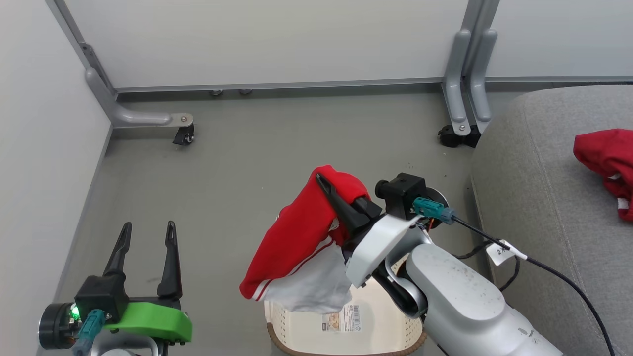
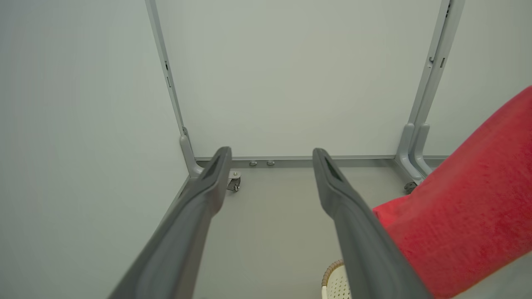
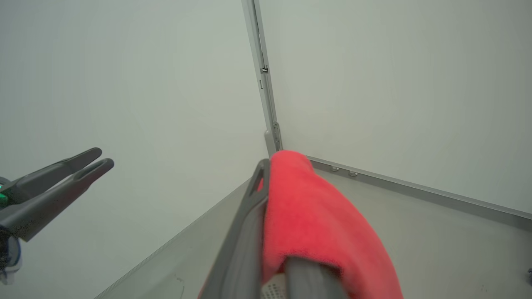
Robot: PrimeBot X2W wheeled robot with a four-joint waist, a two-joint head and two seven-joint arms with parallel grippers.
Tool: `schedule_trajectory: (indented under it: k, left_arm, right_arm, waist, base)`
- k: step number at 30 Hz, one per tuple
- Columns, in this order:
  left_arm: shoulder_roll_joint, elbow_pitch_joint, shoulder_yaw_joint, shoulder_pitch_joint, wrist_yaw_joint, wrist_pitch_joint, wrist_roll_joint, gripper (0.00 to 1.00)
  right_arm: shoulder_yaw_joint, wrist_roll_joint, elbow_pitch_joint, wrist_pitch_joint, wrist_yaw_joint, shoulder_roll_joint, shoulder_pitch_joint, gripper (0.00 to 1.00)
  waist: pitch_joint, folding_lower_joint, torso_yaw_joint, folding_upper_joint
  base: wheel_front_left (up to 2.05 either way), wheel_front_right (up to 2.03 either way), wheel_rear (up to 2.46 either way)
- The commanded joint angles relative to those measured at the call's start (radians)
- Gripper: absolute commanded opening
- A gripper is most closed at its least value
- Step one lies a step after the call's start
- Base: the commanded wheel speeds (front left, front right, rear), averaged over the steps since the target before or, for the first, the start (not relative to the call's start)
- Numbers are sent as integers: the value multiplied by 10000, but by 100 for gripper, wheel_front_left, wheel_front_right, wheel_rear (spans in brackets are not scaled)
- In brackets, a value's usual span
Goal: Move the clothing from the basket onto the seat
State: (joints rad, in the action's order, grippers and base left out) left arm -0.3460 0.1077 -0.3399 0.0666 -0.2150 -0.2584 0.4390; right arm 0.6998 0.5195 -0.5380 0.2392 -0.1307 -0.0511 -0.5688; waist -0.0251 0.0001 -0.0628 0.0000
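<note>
red garment (image 1: 296,232) is clamped in right gripper (image 1: 326,185), raised above basket (image 1: 296,333), likely so its rim is cleared | left gripper (image 1: 148,230) is parked spread wide, empty, left of basket

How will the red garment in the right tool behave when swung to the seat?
Probably floppy: the red garment drapes from the right tool, its white panel hanging above the basket. Likely light, since a pinch at one fold carries it. It may swing and trail, so its hem could brush the seat edge.
</note>
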Motion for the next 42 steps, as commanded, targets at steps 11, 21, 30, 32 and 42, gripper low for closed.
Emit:
schedule_trajectory:
  k: [11,21,30,32,42]
  left_arm:
    - [-66,-15,118,3,107,-71,-192,100]
    - [-355,-309,202,298,166,-30,-347,100]
    - [-718,-696,228,537,60,291,-513,100]
    - [-805,-813,251,554,45,355,-526,100]
    - [-1310,-1424,405,796,-95,717,-664,100]
  right_arm:
    - [-1566,-1007,1400,-556,1,-201,950,0]
    - [-3587,-1939,3106,-1069,0,-367,2088,0]
    - [-5108,-2237,4582,-1436,0,-196,3177,0]
    - [-5329,-2247,4785,-1464,0,-160,3302,0]
    - [-6512,-2180,5177,-1348,0,-129,2866,0]
  waist:
    - [-458,-1,1368,0]
    - [-1141,-1,3188,0]
    - [-1737,-1,4810,0]
    - [-1855,-1,5103,0]
    - [-2703,-1,5862,0]
  base:
    - [0,0,0]
    - [0,0,0]
    - [0,0,0]
    - [0,0,0]
    - [0,0,0]
